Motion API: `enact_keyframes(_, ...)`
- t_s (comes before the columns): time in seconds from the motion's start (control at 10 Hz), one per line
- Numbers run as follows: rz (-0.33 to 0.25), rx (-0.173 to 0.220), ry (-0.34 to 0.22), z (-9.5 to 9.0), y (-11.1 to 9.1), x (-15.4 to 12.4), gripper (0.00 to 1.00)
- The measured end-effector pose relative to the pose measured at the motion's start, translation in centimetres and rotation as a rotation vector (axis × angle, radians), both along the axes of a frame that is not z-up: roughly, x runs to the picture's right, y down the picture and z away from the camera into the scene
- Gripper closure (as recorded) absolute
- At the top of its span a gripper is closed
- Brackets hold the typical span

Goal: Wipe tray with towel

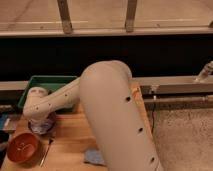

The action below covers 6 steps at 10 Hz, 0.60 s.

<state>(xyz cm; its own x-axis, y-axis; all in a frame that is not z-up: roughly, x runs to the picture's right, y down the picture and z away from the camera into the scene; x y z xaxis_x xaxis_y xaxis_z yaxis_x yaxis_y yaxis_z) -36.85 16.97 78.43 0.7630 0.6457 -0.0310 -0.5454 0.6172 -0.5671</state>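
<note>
A green tray stands at the table's back left, partly hidden by my arm. A blue-grey towel lies crumpled on the wooden table near the front edge, half hidden behind my arm's big white link. My gripper points down at the table's left side, just in front of the tray and left of the towel. It hangs over a small greyish thing that I cannot identify.
A red-brown bowl sits at the front left corner, with a thin metal utensil lying beside it. A dark wall and a metal rail run behind the table. Grey floor lies to the right.
</note>
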Motion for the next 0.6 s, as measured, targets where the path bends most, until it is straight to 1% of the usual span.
enact_keyframes(0.3, 0.012, 0.078, 0.007, -3.2, -2.5, 0.7, 1.0)
enact_keyframes(0.4, 0.021, 0.113, 0.015, -4.5, -3.6, 1.2, 1.0)
enact_keyframes(0.5, 0.03, 0.136, 0.018, -5.3, -4.4, 1.6, 1.0)
enact_keyframes(0.6, 0.049, 0.168, 0.024, -6.4, -5.7, 2.5, 1.0)
